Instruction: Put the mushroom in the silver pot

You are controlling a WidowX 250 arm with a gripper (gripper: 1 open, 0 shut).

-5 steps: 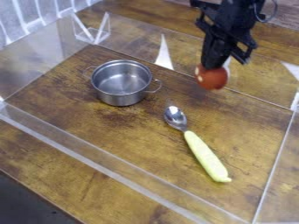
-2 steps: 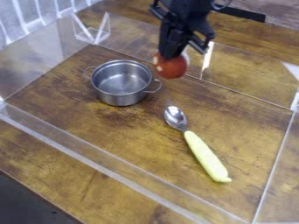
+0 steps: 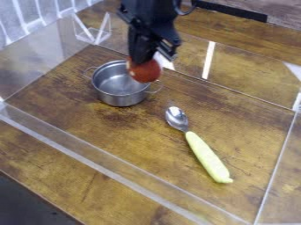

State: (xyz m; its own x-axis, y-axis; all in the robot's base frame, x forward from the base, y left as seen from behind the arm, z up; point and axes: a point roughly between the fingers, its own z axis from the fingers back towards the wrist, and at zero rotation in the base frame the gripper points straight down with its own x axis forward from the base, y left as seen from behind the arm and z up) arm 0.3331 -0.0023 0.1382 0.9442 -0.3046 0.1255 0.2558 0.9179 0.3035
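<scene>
A brown wooden tabletop (image 3: 83, 132) fills the view, its planks running at a slant, and low clear plastic walls (image 3: 30, 66) stand around the working area, showing mostly as bright edges and pale reflections. A black arm (image 3: 147, 13) comes in from the top edge and reaches steeply downward over the left half of the enclosure. Right of centre a spoon (image 3: 198, 142) lies flat on the wood, its steel bowl toward the middle of the tabletop and its yellow handle pointing to the lower right; it lies apart from everything else. Left of centre stands the pot (image 3: 118, 98), upright, round and shiny, with low walls, a little side handle showing at its right, and bare steel visible inside. The tool (image 3: 143, 63) hangs at the end of the arm just above the right side of the pot, pointing down, and its dark fingers are closed around the mushroom (image 3: 143, 72), gripping it from above. The mushroom shows as a small red-brown rounded shape under the fingers, lifted clear of the tabletop; from this view it overlaps the right rim of the pot, near that handle. The picture is too soft to tell whether it touches the rim, and its stem cannot be made out.
</scene>
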